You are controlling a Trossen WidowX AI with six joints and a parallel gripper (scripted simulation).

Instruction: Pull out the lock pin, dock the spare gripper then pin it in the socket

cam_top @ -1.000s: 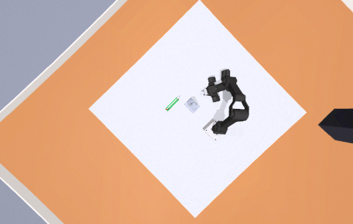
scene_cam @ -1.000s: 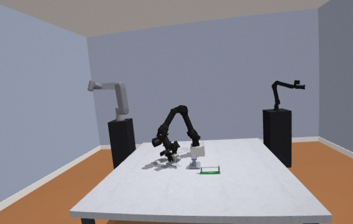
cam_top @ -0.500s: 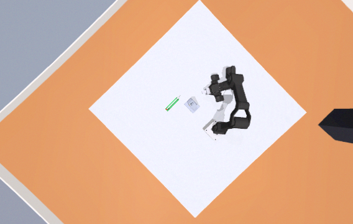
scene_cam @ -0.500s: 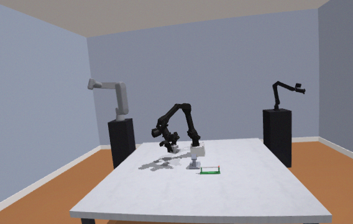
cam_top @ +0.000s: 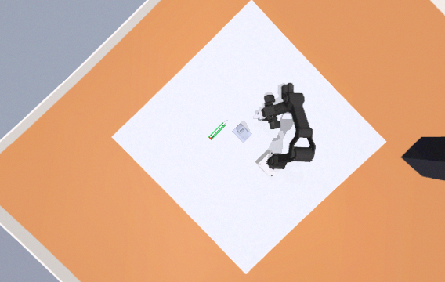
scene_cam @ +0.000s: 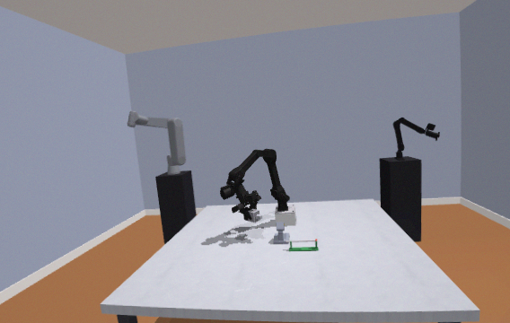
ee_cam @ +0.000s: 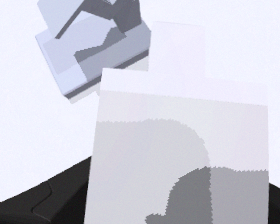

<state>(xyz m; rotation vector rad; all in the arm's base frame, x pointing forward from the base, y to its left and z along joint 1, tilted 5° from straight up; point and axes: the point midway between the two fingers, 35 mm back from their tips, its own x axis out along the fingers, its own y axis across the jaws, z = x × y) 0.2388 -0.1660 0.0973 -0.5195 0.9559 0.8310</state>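
We see the pale, blocky spare gripper (cam_top: 257,115) (scene_cam: 253,215) (ee_cam: 163,165) raised, the grey-blue mount (cam_top: 242,132) (scene_cam: 281,238) (ee_cam: 58,60) upright nearby, the thin pin (cam_top: 217,131) (scene_cam: 303,241) level across green posts

We see a pale grey-white table (cam_top: 191,172) (scene_cam: 282,283) — directly on it, a bluish-grey mount (cam_top: 242,133) (scene_cam: 281,239) (ee_cam: 66,60), a green rack (cam_top: 211,133) (scene_cam: 303,248) near the mount, and a whitish arm base (cam_top: 262,164) (scene_cam: 285,218) — mount between rack and base.

black arm (cam_top: 302,115) (scene_cam: 274,172), chunky rounded joints, pale boxy base (cam_top: 263,166) (scene_cam: 285,218)
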